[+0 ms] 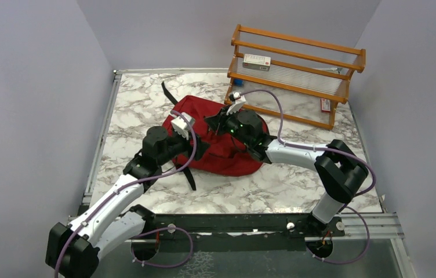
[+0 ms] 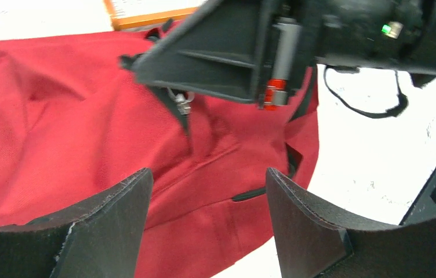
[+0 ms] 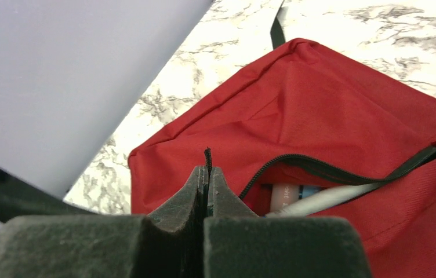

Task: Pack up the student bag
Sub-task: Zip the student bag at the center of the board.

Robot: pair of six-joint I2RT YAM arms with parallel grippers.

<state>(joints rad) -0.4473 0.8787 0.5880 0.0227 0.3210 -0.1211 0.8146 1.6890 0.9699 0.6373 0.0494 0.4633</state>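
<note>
Marble-veined bench point(image 1: 146, 92): dark-red fabric student bag point(image 1: 221, 159). Right tool point(image 3: 207, 171), 12 o'clock, clamped on thin black tab point(image 3: 207, 153), likely tensioning the zip point(image 3: 343, 171). Left tool point(image 2: 210, 179), 9 o'clock, wide, empty.

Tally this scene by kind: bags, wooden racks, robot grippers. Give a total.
student bag: 1
wooden rack: 1
grippers: 2 (left gripper, right gripper)
Total: 4

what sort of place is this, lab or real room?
Probably a lab robot cell: two arms bolted to a rail by the marble-look table, plain grey walls boxing it in, wooden rack and student bag.
</note>
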